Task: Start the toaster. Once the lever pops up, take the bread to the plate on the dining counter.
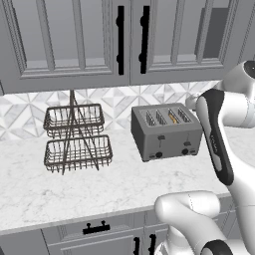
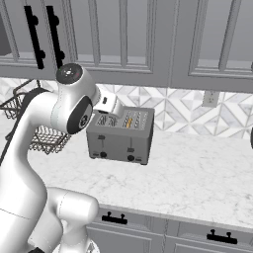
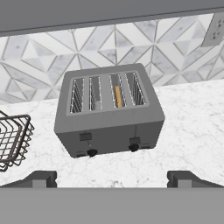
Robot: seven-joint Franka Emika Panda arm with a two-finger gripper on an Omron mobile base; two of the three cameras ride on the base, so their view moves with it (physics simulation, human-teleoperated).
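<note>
1. One toaster stood on the marble tabletop, with four slots, two levers and two knobs.
2. One bread slice sat in the third slot from the left.
3. The pincer hung above the toaster's front, fingertips wide apart, holding nothing.
4. One two-tier wire basket stood left of the toaster.

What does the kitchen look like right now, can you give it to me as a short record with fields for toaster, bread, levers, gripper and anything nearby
toaster: dark grey, four slots, on the marble worktop against the tiled backsplash
bread: golden slice standing in the third slot from the left in the hand view
levers: two on the front, the left one near the top of its track, the right one pushed down
gripper: open, above and in front of the toaster, touching nothing
nearby: two-tier wire basket left of the toaster
</note>
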